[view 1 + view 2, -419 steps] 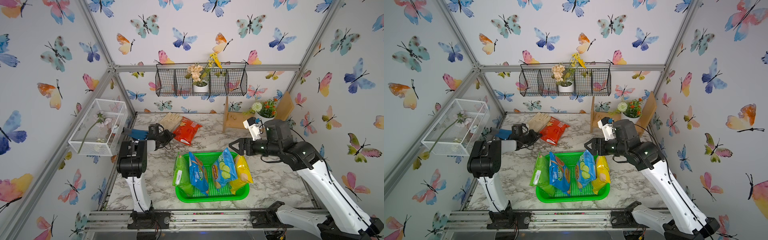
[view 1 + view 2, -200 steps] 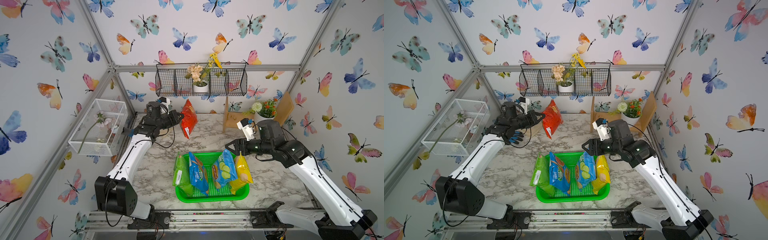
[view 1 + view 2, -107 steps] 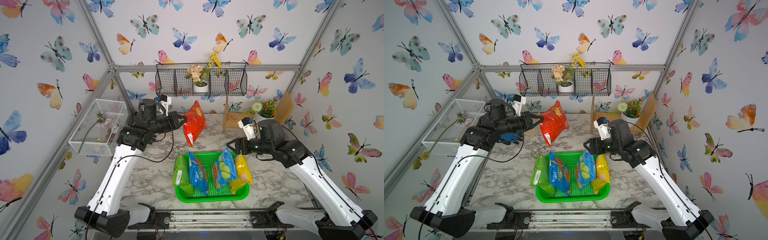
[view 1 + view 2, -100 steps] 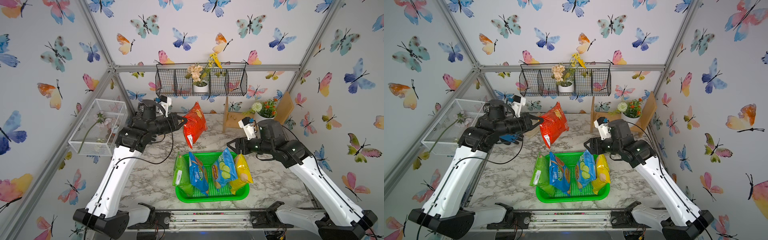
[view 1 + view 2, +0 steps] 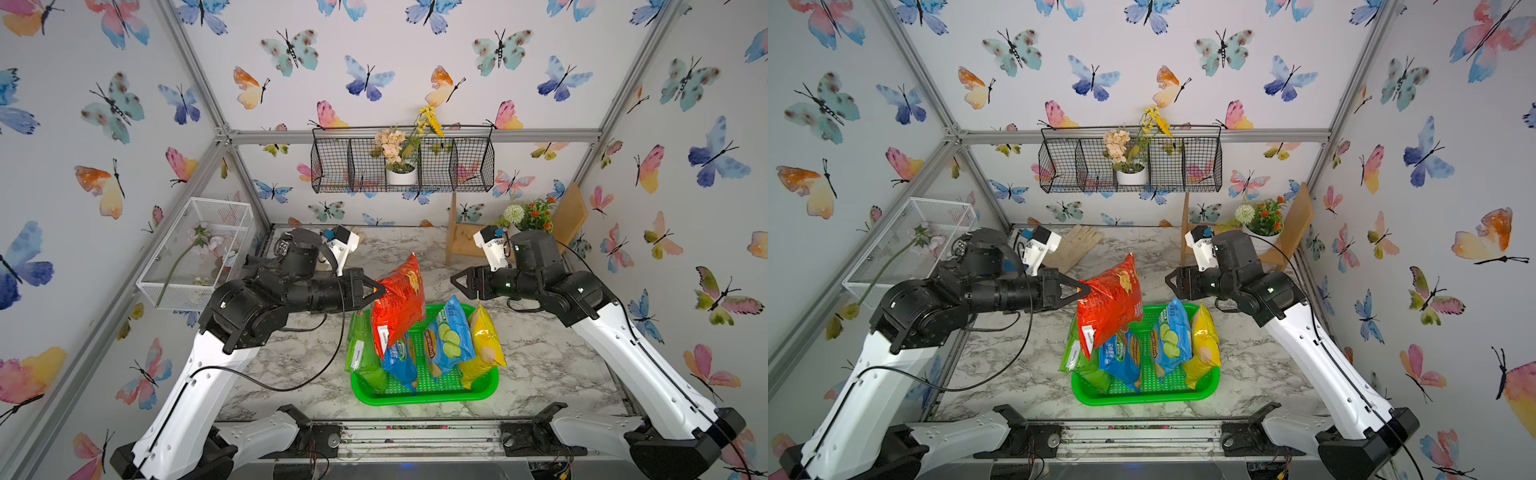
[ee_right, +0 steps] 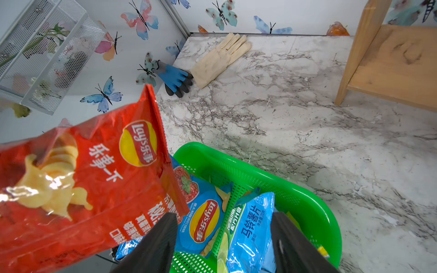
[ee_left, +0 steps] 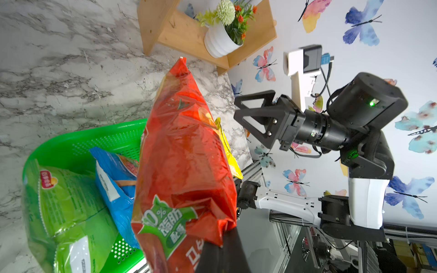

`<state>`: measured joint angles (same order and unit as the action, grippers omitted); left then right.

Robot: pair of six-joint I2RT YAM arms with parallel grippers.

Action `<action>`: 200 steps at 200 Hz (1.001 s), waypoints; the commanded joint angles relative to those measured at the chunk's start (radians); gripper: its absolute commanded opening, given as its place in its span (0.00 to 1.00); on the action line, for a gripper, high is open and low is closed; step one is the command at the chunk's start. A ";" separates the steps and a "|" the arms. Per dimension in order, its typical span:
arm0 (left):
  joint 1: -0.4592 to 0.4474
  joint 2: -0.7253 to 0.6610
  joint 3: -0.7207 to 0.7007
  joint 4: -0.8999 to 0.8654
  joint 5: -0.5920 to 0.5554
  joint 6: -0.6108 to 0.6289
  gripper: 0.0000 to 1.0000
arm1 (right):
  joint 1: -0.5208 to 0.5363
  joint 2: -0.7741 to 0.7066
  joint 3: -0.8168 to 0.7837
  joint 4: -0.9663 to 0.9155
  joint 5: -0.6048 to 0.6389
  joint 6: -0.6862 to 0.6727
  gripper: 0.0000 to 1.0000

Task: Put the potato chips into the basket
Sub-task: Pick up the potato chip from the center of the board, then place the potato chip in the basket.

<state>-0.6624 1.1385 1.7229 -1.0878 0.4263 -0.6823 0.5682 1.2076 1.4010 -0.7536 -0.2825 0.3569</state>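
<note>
One red Lay's bag (image 5: 399, 303) hangs clenched in the left tool (image 5: 376, 289), seemingly over the basket (image 5: 415, 399), right tool (image 5: 457, 284) spread empty.

Left gripper (image 5: 379, 289) pinched closed, right gripper (image 5: 454, 282) spread, both arms raised

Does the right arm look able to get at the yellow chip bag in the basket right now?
Probably yes: the right hand hangs open above the yellow bag at the right end of the basket, nothing between them. The red bag held by the left hand hangs over the other end.
</note>
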 commanded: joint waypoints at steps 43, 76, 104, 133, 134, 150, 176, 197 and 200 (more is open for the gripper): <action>-0.230 0.031 0.026 -0.102 -0.171 -0.095 0.00 | -0.005 0.027 0.015 0.039 -0.109 0.003 0.63; -0.276 0.064 0.033 -0.109 -0.202 -0.105 0.00 | -0.004 0.017 -0.067 0.110 -0.185 0.048 0.57; -0.278 0.086 0.034 -0.118 -0.228 -0.099 0.00 | 0.014 0.008 -0.138 0.169 -0.236 0.086 0.52; -0.278 0.102 0.010 -0.113 -0.233 -0.092 0.00 | 0.067 0.003 -0.178 0.210 -0.238 0.108 0.48; -0.278 0.104 0.009 -0.113 -0.233 -0.092 0.00 | 0.070 0.003 -0.179 0.211 -0.237 0.109 0.48; -0.278 0.115 0.004 -0.115 -0.233 -0.086 0.00 | 0.096 0.004 -0.185 0.214 -0.217 0.111 0.47; -0.277 0.139 -0.003 -0.125 -0.220 -0.072 0.00 | 0.105 0.003 -0.189 0.228 -0.208 0.110 0.46; -0.276 0.154 -0.009 -0.132 -0.213 -0.065 0.00 | 0.112 0.015 -0.196 0.251 -0.239 0.115 0.45; -0.275 0.156 -0.011 -0.132 -0.213 -0.065 0.00 | 0.114 0.017 -0.198 0.254 -0.243 0.115 0.45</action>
<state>-0.9379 1.2800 1.7195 -1.1980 0.2325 -0.7700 0.6735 1.2278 1.2217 -0.5522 -0.4801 0.4610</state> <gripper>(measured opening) 0.049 0.456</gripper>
